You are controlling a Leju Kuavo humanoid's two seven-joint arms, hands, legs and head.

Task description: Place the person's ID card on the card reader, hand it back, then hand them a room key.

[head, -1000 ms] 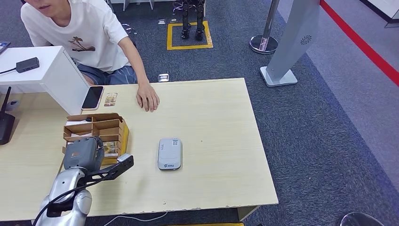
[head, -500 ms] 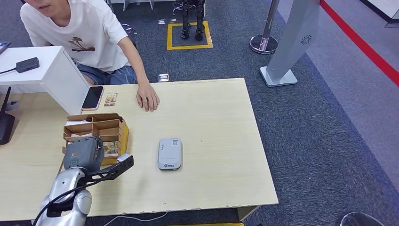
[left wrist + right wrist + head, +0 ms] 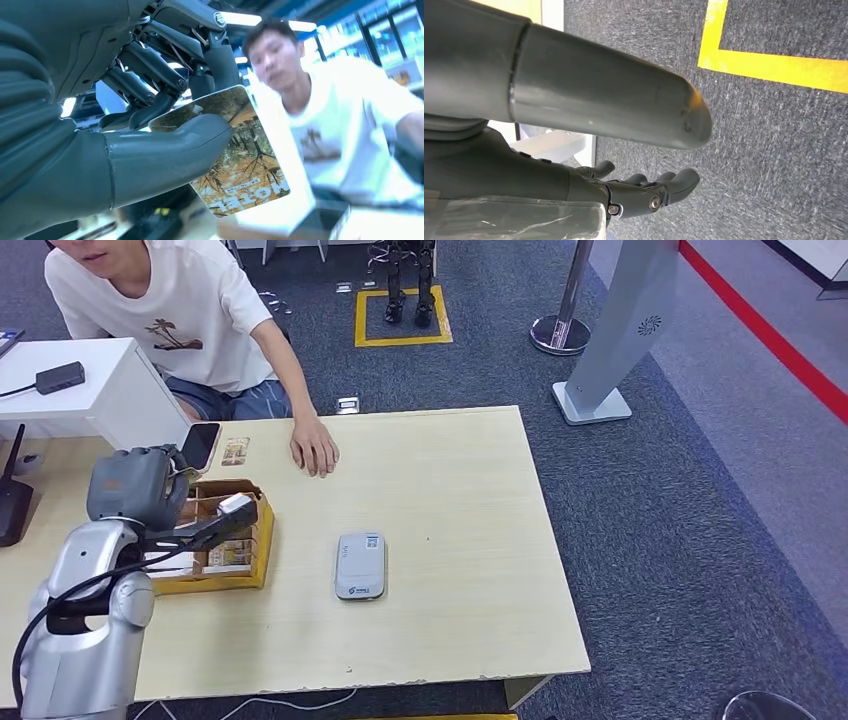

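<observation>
Because the room key must reach the person at upper left, the left robot hand pinches it raised above the box.

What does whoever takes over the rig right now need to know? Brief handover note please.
Left hand: pinches a room key card printed "Hotel", raised above the cardboard box of cards.
Right hand: hangs beside the body over the floor, holds nothing, fingers loosely curled.
Card reader: mid-table, nothing on it.
Person's hand rests on the table's far edge; a small card lies beside the phone, possibly the returned ID.
Left: pass the key card to the person.
</observation>
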